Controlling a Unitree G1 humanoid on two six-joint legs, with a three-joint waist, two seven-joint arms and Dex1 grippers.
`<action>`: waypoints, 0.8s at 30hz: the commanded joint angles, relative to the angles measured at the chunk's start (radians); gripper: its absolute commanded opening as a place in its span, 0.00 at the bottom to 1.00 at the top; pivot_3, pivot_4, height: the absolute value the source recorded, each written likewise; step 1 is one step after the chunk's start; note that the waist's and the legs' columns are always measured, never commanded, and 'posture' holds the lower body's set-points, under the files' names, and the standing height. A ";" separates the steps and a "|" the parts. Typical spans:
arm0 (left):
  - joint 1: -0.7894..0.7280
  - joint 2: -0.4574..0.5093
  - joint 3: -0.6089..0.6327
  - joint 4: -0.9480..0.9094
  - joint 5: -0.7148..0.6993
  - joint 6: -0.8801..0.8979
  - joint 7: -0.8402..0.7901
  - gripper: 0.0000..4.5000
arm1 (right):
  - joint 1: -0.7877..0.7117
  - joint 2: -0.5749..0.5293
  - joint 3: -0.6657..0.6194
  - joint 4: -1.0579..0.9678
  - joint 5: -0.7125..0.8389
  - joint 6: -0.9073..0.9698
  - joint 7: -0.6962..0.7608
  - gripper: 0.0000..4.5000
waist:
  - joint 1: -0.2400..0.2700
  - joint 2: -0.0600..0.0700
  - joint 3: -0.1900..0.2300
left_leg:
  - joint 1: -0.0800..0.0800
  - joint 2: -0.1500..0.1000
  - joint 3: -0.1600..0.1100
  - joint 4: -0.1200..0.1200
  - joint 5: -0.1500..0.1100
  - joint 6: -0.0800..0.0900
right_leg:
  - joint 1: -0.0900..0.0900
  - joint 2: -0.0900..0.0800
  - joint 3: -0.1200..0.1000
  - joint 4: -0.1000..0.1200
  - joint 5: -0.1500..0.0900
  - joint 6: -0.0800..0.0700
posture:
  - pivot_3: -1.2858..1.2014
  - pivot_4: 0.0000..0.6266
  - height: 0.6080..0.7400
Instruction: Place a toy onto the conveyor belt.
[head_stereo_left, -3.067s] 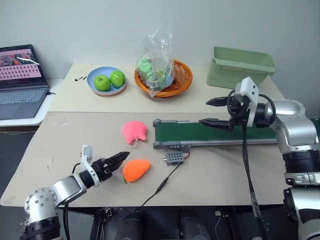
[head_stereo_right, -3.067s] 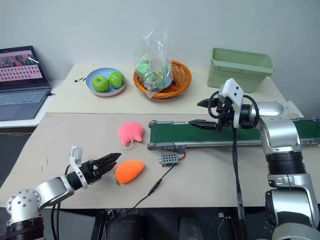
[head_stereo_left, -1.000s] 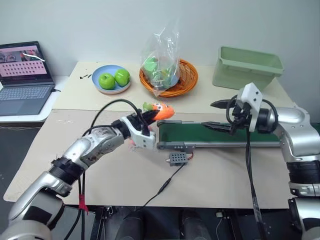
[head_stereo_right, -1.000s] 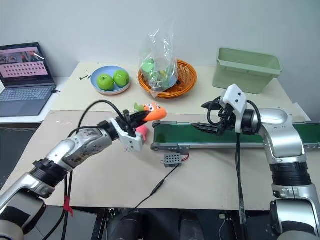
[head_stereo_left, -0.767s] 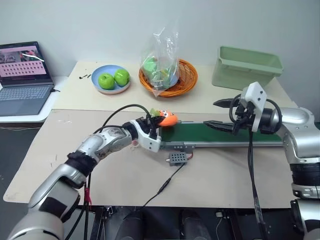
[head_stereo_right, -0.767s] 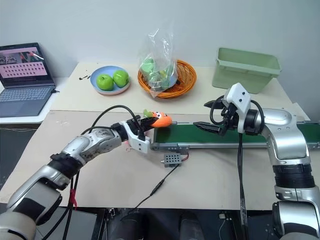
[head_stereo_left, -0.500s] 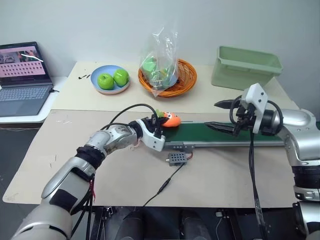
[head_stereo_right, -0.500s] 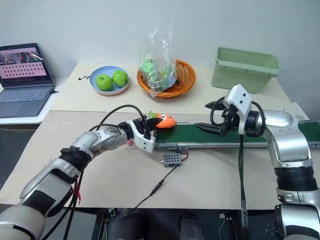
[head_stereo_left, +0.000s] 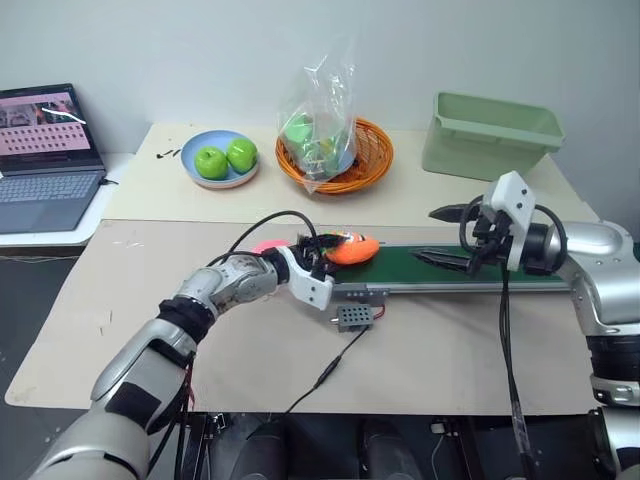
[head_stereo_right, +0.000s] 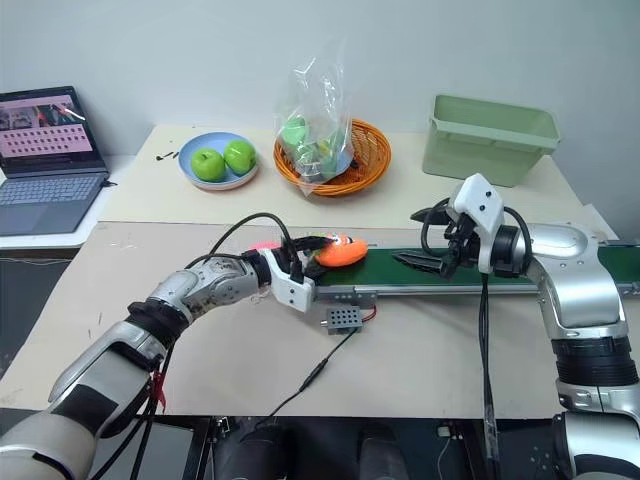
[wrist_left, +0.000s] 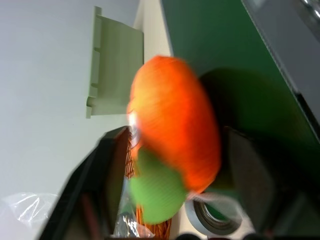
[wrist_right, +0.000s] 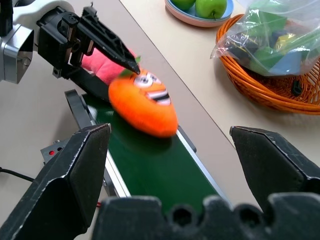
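L gripper (head_stereo_left: 322, 243) just opened; soft oval toy (head_stereo_left: 351, 249) on smooth belt (head_stereo_left: 450, 268).

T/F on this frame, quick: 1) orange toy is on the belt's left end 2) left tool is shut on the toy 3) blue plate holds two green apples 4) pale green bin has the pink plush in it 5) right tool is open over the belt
1) True. The orange toy lies on the left end of the conveyor belt.
2) False. The left tool has its fingers spread, one fingertip at the toy's green end, not clamped on it.
3) True. The blue plate holds two green apples.
4) False. The pink plush lies on the table behind the left tool; the pale green bin stands at the far right of the table.
5) True. The right tool hovers open over the belt.
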 joint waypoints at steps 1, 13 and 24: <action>0.014 -0.012 0.081 -0.133 -0.167 0.007 -0.100 0.98 | -0.034 -0.019 -0.021 -0.006 0.015 -0.003 0.007 1.00 | 0.000 0.000 0.000 | 0.000 0.000 0.000 0.000 0.000 0.000 | 0.000 0.000 0.000 0.000 0.000 0.000 | 0.52 0.24 1.00; 0.170 -0.058 0.463 -0.649 -1.055 0.968 -0.556 0.98 | -0.093 -0.019 0.007 0.040 -0.001 -0.019 0.039 1.00 | -0.029 0.000 0.000 | 0.000 0.000 -0.002 0.002 0.000 0.000 | 0.000 0.000 0.001 0.003 0.000 0.001 | 0.52 0.24 1.00; 0.384 0.129 0.679 -0.863 -1.280 1.241 -0.644 0.98 | -0.212 -0.008 0.048 0.138 0.001 -0.072 0.130 1.00 | -0.039 0.000 0.000 | 0.002 0.000 -0.003 0.001 0.000 0.000 | 0.001 0.000 0.001 0.001 0.000 0.001 | 0.52 0.24 1.00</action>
